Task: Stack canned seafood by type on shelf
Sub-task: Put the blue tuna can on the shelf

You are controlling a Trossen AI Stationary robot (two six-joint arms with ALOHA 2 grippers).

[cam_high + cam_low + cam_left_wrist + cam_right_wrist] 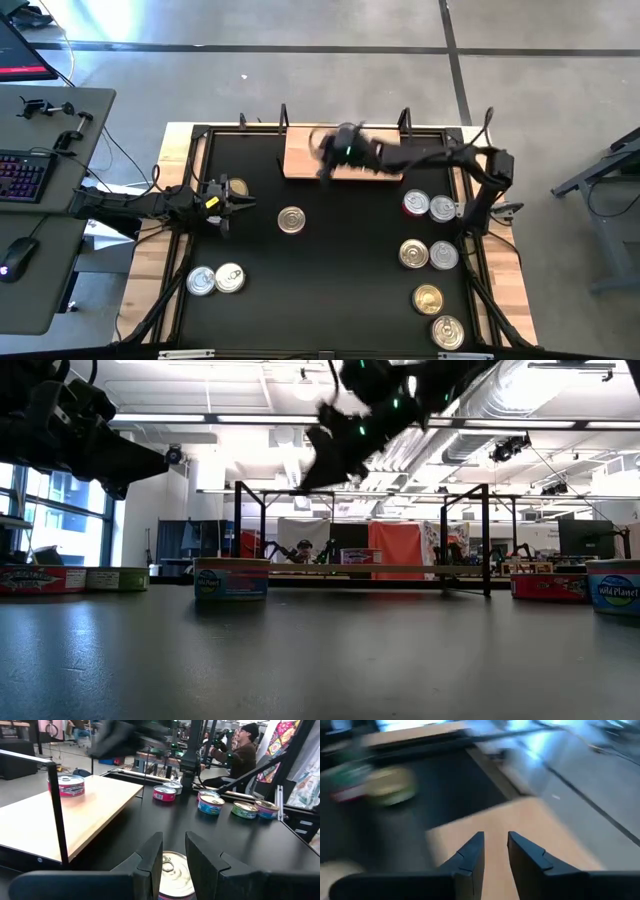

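Right end effector (325,160) over shelf (300,160), fingers slightly apart and empty, left end effector (240,203) likewise; fetch matching can (291,220), stack squarely.

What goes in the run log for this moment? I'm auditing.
left gripper: empty, above a tin | right gripper: empty, over shelf | one red tin on shelf

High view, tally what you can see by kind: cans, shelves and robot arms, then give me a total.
Cans: 10, one half hidden beside the left arm's gripper
Shelf: 1
Robot arms: 2, the left arm and the right arm
Total: 13
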